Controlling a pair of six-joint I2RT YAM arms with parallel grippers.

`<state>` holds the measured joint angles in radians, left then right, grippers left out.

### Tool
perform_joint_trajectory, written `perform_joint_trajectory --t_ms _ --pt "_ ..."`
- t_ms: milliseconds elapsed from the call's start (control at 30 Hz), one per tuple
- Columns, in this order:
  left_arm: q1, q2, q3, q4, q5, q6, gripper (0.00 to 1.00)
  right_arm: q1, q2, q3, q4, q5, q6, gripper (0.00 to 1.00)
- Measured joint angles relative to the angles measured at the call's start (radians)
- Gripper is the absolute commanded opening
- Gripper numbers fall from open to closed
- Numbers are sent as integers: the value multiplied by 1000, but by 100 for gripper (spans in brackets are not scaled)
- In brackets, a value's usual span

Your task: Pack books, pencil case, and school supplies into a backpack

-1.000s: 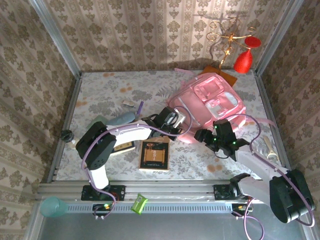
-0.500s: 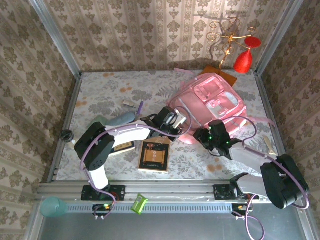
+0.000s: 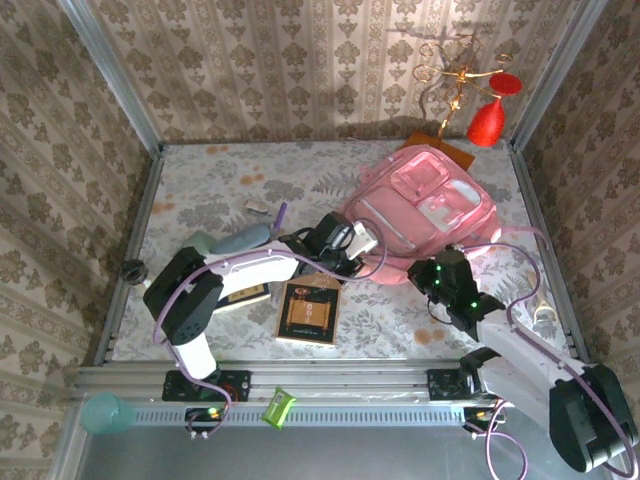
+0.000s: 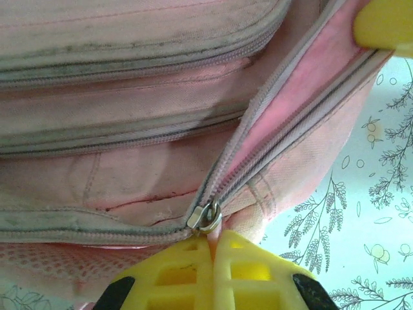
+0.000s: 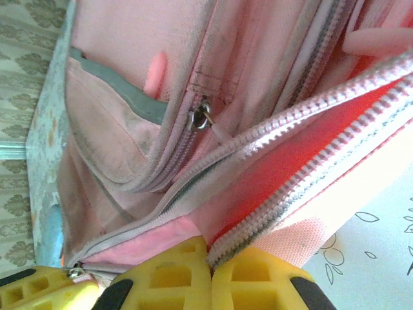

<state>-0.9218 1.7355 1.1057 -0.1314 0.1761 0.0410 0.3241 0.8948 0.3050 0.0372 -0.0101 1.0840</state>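
The backpack (image 3: 425,205) is found at the far right of the table (image 3: 220,190). Its pink fabric is judged soft, light and apt to sag, so it is better taken by the stiffer zip edges than by the panels. The zip pull (image 4: 205,218) is pinched in the closed left gripper (image 4: 213,242), and the rim of the opening is clamped by the closed right gripper (image 5: 208,255). A brown book (image 3: 308,310) is seen nearer, to the left.

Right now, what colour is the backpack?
The backpack is pink; the top external view shows it best.
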Motion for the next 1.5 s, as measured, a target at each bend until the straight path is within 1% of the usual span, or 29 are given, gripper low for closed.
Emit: perform_joint_trajectory --t_ms 167,200,233,300,400,467,533,667,733,800,867,933,1033,1200,1300,1367,1500 --pt "1 -10 1 6 -6 39 0 -60 -32 0 -34 -48 -41 0" --pt "2 -15 1 3 -21 43 0 -74 -32 0 -46 -52 -50 0" --pt "13 -23 0 -19 -61 47 0 -94 -34 -2 -74 -38 -63 0" --pt "62 -36 -9 -51 -116 54 0 -135 -36 -10 -116 -9 -82 0" --pt "126 -50 -26 -76 -137 57 0 -156 -36 -15 -134 3 -113 0" --pt "131 -57 -33 -78 -126 56 0 -156 -36 -15 -124 -9 -122 0" --pt "117 -66 -37 -77 -94 37 0 -156 -36 -15 -112 -26 -128 0" --pt "72 -69 -27 -66 10 -62 24 -147 -55 -21 -93 -44 -133 0" --pt "47 -68 -19 -48 47 -131 32 -142 -66 -22 -92 -47 -134 0" --pt "20 -60 -2 -37 68 -202 38 -140 -69 -22 -90 -47 -136 0" --pt "-9 -36 32 -36 67 -257 42 -140 -69 -26 -85 -48 -135 0" --pt "-37 -2 77 -44 51 -297 45 -137 -68 -34 -76 -49 -135 0" --pt "-77 59 159 -77 6 -335 46 -132 -61 -41 -63 -49 -135 0" --pt "-137 156 292 -179 -125 -383 48 -129 -62 -41 -59 -50 -135 0" --pt "-160 190 319 -227 -203 -420 48 -129 -62 -41 -59 -50 -135 0" --pt "-170 208 322 -248 -233 -441 48 -129 -62 -41 -56 -50 -135 0" --pt "-173 243 346 -262 -244 -473 49 -127 -62 -52 -45 -53 -135 0"
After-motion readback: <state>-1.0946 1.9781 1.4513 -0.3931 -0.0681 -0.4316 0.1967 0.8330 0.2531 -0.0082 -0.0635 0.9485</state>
